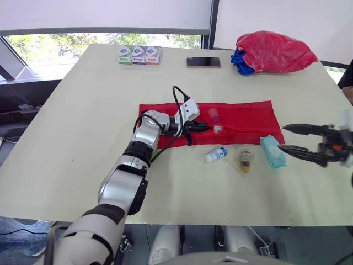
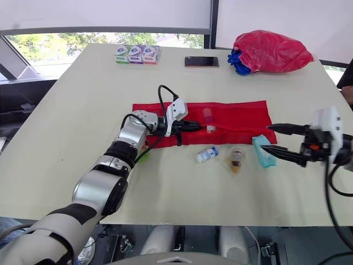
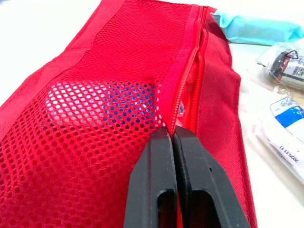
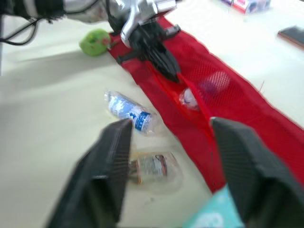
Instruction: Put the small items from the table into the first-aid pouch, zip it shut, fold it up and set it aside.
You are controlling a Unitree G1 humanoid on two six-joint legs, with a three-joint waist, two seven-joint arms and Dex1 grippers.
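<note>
Left wrist view: left gripper closed tight, pinching zipper of pouch. Right gripper spread wide, holding nothing; teal packet just beside it

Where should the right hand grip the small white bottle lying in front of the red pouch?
Across the middle of the bottle, coming from above. It lies on its side, roughly along the pouch edge, so the open right hand can straddle its narrow width. The clear packet lies close beside it, so a sideways approach looks riskier.
</note>
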